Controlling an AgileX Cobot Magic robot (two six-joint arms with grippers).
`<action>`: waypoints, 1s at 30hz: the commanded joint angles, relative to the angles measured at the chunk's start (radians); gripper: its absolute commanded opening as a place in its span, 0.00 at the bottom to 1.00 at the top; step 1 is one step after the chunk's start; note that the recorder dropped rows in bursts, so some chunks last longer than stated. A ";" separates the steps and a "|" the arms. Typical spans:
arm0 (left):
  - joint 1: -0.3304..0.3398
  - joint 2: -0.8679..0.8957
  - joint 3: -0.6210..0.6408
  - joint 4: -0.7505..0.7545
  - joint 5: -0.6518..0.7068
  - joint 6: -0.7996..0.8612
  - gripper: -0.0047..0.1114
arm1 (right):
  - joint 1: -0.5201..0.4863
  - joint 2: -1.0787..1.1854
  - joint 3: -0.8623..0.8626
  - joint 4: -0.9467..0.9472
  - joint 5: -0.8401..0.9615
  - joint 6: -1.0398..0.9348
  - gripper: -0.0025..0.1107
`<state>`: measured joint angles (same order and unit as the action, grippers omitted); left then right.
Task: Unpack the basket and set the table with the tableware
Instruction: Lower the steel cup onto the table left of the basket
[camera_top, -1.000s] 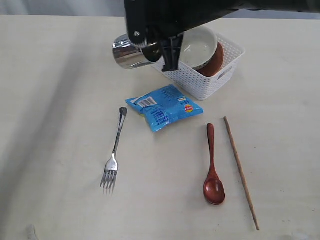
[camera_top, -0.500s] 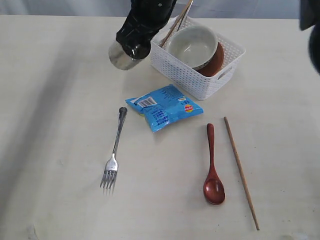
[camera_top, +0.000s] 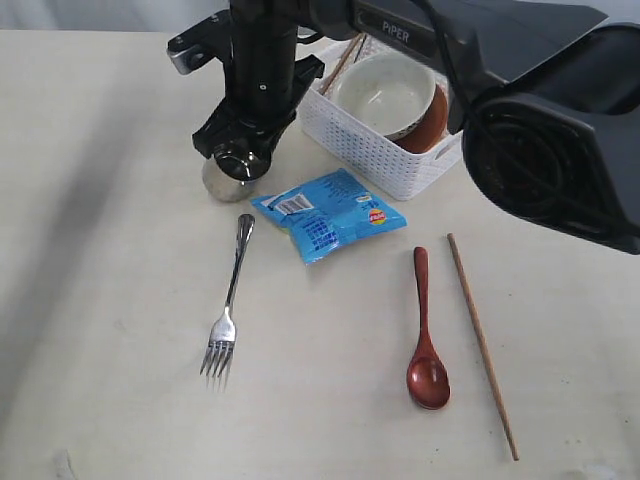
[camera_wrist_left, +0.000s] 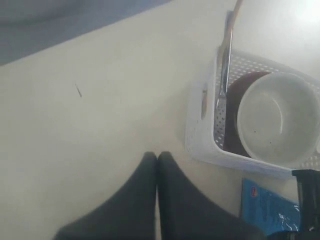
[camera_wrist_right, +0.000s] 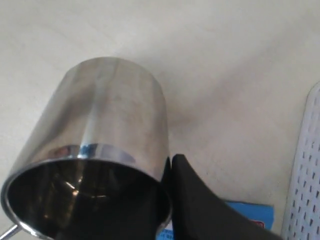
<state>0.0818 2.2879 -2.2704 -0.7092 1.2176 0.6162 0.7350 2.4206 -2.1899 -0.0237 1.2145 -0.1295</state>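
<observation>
My right gripper (camera_top: 238, 158) reaches across the table (camera_top: 110, 330) and is shut on the rim of the shiny steel cup (camera_top: 224, 180) (camera_wrist_right: 95, 150). One finger (camera_wrist_right: 200, 205) lies outside the cup's wall and the other is hidden inside. The cup is upright, low at the table just beyond the fork's (camera_top: 230, 305) handle; whether it touches I cannot tell. The white basket (camera_top: 385, 155) (camera_wrist_left: 200, 145) holds the cream bowl (camera_top: 390, 92) (camera_wrist_left: 277, 117), brown plate (camera_top: 437, 118), knife (camera_wrist_left: 225, 65) and one chopstick (camera_top: 345, 60). My left gripper (camera_wrist_left: 157, 155) is shut and empty, over bare table beside the basket.
A blue snack packet (camera_top: 328, 213) lies in front of the basket, just right of the cup. The red-brown wooden spoon (camera_top: 425, 330) and another chopstick (camera_top: 482, 345) lie at the front right. My right arm's dark bulk (camera_top: 550, 150) hangs over the right side.
My right gripper has carried the cup from beside the basket's left end down and toward the front, turning it from tilted to upright. Everything lying on the table stayed put.
</observation>
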 joint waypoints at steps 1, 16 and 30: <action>0.007 -0.010 -0.005 -0.001 0.004 -0.019 0.04 | -0.004 0.011 -0.007 -0.028 0.007 0.014 0.02; 0.007 -0.010 -0.005 -0.001 0.004 -0.021 0.04 | -0.006 0.009 -0.007 -0.056 -0.028 0.010 0.45; 0.007 -0.010 -0.005 -0.001 0.004 -0.021 0.04 | -0.006 0.009 -0.135 -0.052 0.003 0.010 0.46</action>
<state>0.0867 2.2879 -2.2704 -0.7092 1.2176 0.5993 0.7350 2.4343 -2.3187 -0.0692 1.2085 -0.1210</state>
